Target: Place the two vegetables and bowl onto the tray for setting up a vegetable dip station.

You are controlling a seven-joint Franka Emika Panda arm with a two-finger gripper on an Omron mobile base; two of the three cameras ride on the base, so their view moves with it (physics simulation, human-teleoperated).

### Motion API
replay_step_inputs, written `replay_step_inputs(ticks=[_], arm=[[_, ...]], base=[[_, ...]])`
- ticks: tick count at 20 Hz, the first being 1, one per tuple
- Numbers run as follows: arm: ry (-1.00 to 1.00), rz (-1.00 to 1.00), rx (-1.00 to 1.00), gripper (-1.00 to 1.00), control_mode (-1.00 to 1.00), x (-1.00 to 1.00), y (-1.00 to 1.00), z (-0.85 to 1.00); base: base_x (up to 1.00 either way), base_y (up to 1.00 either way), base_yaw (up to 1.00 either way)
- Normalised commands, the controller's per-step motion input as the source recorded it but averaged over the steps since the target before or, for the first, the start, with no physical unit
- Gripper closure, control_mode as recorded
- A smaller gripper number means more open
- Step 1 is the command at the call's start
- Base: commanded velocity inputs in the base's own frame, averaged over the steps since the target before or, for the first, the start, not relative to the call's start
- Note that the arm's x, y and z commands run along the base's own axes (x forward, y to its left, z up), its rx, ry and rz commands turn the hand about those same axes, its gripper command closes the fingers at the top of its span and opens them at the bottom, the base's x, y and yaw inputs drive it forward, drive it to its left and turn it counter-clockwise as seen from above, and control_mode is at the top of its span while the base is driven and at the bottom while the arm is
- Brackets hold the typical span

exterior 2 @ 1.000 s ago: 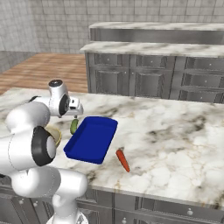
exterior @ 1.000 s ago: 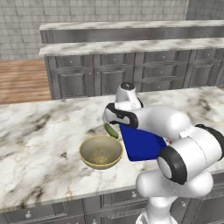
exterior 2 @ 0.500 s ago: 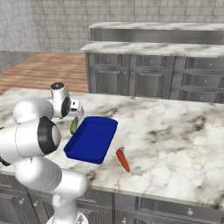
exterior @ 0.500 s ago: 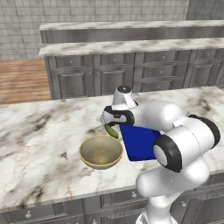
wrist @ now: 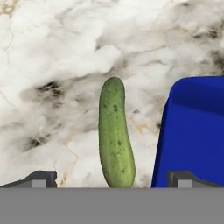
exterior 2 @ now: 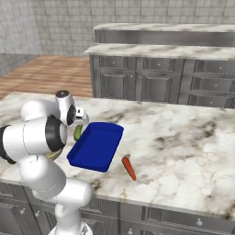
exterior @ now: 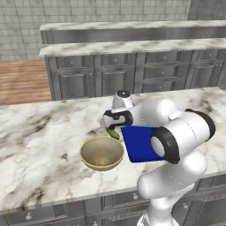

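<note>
Stubby, speckled green cucumber, perhaps slightly curved.

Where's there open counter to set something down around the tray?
Bare marble lies right of the carrot and behind the tray. It is crowded on the tray's left: the cucumber, the bowl and the open gripper cluster there.
</note>
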Motion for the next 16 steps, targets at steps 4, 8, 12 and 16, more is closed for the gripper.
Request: replay_step_inputs(ticks=[4, 8, 12, 16], arm=[[0.00, 0.02, 0.00, -1.00, -1.00, 0.16, 0.01, -0.26], [0.00, 0.01, 0.00, -1.00, -1.00, 0.20, 0.06, -0.19], [0.00, 0.01, 0.00, -1.00, -1.00, 0.21, 0.08, -0.18], [0.00, 0.00, 0.00, -1.00, -1.00, 0.24, 0.09, -0.20]], base=[[0.00, 0.00, 0.00], [0.00, 0.00, 0.00], [0.00, 0.00, 0.00], [0.00, 0.00, 0.00]])
